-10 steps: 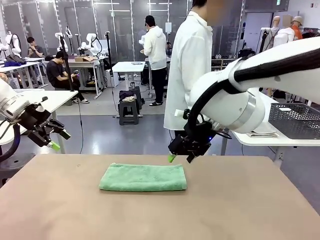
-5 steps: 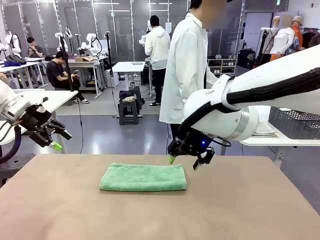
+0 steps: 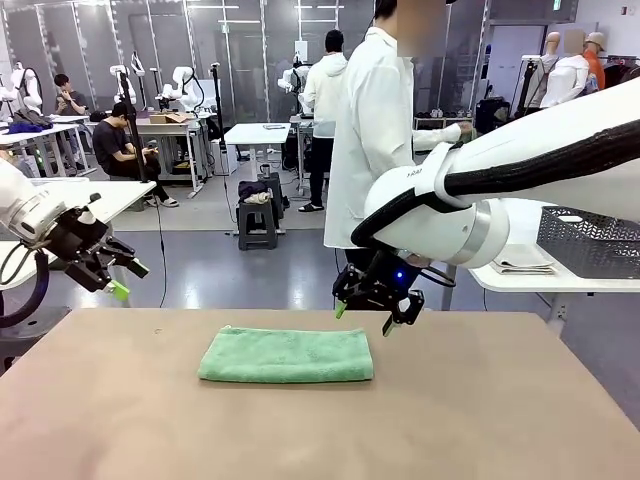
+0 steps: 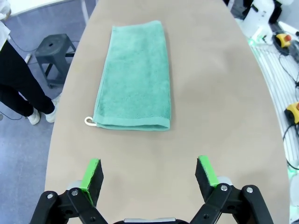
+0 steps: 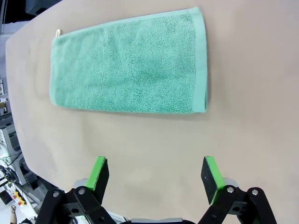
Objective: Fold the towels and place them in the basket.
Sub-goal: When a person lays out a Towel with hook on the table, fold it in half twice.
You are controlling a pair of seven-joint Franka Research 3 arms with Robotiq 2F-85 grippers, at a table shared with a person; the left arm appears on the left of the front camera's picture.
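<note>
Mint-green terry-cloth towel: it lies flat as a long strip mid-way across the tan tabletop. Its small white loop sits at the far left corner, and nothing touches it.
Left gripper: released, jaws wide, raised over the tabletop's left part and well apart from the towel.
Right gripper: also released, hovering well above the towel's far right corner.
Step in hand: I judge it to be the next fold, short end over short end.
How I'd do it: I'd pinch both corners of one short end low, catching every layer. Then I'd lift them level and lay edge on edge.
Surface: smooth and matte, so I expect the terry to slide if dragged.
Room: a person in a white lab coat stands just past the far edge, and I'd keep my right arm clear of them.
</note>
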